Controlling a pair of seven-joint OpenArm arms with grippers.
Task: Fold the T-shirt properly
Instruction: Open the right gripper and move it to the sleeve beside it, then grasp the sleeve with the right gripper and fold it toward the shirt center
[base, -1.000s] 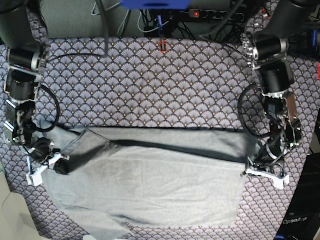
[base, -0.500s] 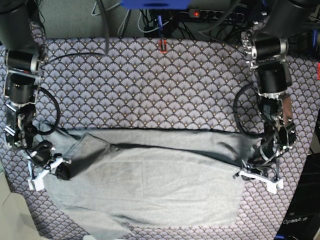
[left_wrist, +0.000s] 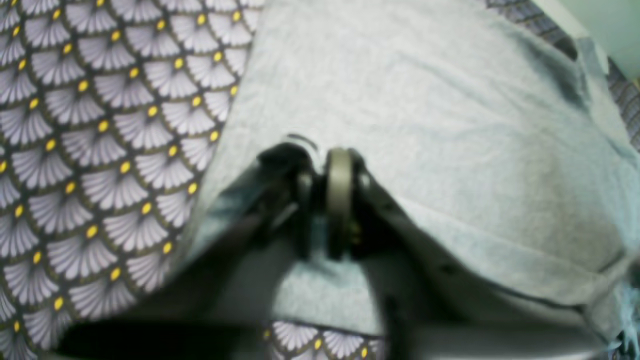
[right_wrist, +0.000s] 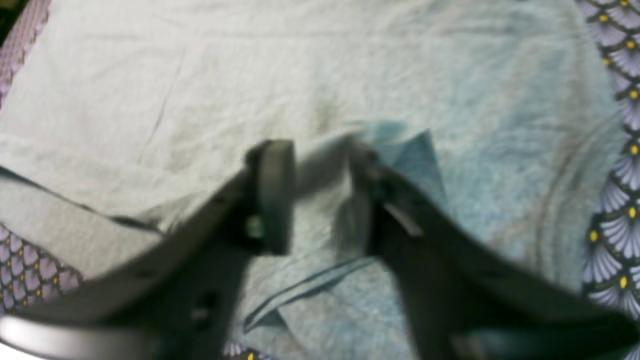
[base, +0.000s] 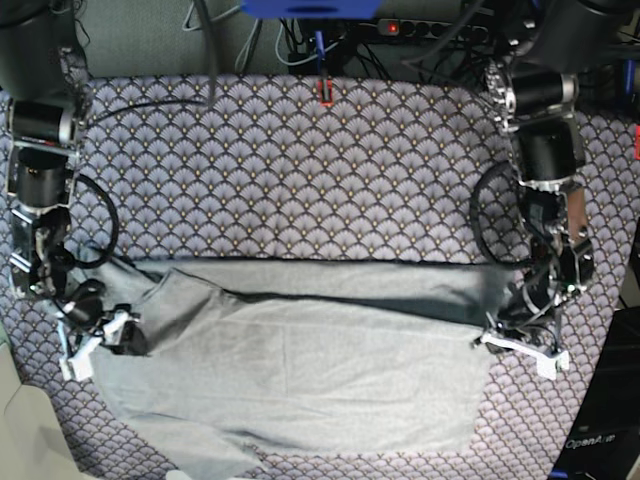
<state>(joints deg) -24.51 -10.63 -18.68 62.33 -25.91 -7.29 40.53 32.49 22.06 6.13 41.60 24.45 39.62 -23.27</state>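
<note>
Shirt (base: 300, 380) lies spread across the near half of the tablecloth (base: 300, 170), long axis running side to side, its under layer showing as a far band beyond the top layer's raised edge, which runs from one arm to the other. So each arm stands at one short end of it, equally near, and whatever comes next has to be worked from those ends, along or across that long axis.

Right gripper (right_wrist: 312, 195), on the left of the overhead view, sits over the sleeve end. From its wrist camera the jaws stand clearly apart, with a small peak of cloth rising between them; the pictures are blurred, but I'd say the cloth is loose there and not pinched.

Left gripper (left_wrist: 320, 200), at the other end, is right at the shirt's edge where it meets the tablecloth. Its fingers (left_wrist: 340, 195) sit close together with only a thin dark slit between, and cloth runs beneath them. Whether they are clamped on the fabric I cannot tell.

My guess is both ends are being let go after laying the fold.
</note>
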